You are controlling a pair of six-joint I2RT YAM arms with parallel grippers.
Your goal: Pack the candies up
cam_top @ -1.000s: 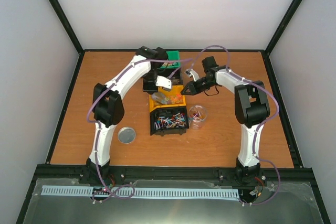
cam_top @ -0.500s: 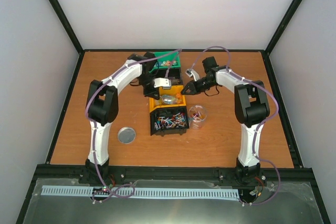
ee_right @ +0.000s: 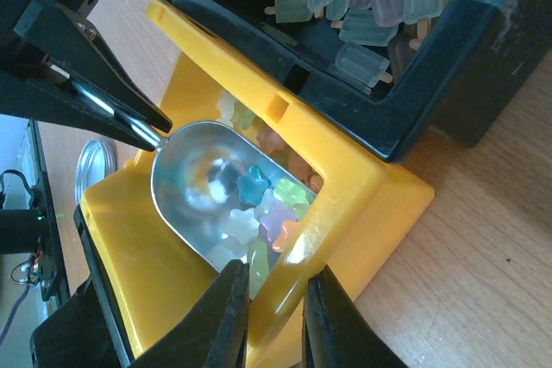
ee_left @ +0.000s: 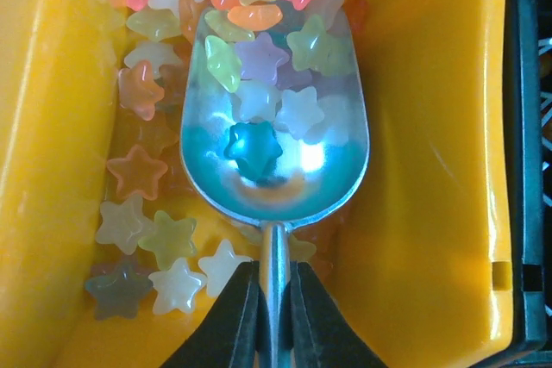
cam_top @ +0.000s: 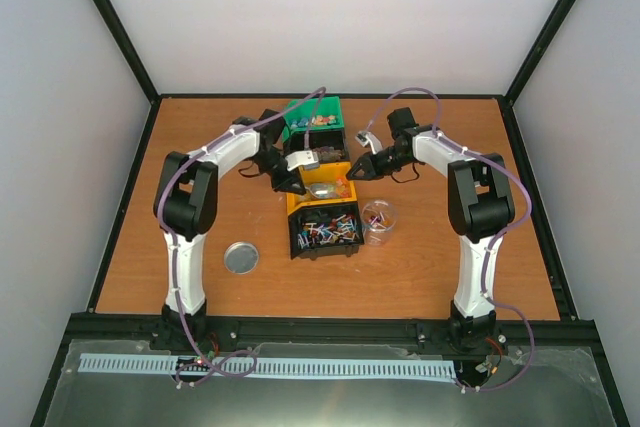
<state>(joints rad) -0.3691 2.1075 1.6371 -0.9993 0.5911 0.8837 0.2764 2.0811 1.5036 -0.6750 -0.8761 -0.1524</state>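
Note:
Translucent star-shaped candies [ee_left: 129, 221] lie in the yellow bin [ee_left: 431, 127]. A silver scoop [ee_left: 276, 127] rests inside it with several stars in its bowl. My left gripper [ee_left: 274, 299] is shut on the scoop's handle; in the top view it [cam_top: 303, 181] is at the bin's left side. My right gripper [ee_right: 274, 299] straddles and grips the yellow bin's wall [ee_right: 362, 187], shown in the top view [cam_top: 352, 173] at the bin's right edge. The scoop [ee_right: 194, 170] also shows in the right wrist view.
A black bin [cam_top: 325, 230] of red-blue-white wrapped candies stands in front of the yellow one. Another black bin [ee_right: 414, 84] behind it holds pale popsicle-shaped candies, with a green bin [cam_top: 315, 122] beyond it. A clear cup [cam_top: 377, 219] stands right of the bins. A round silver lid [cam_top: 241, 257] lies left.
My left arm's elbow has swung left and its wrist has lowered, tipping the scoop flatter in the yellow bin. The right arm has not moved.

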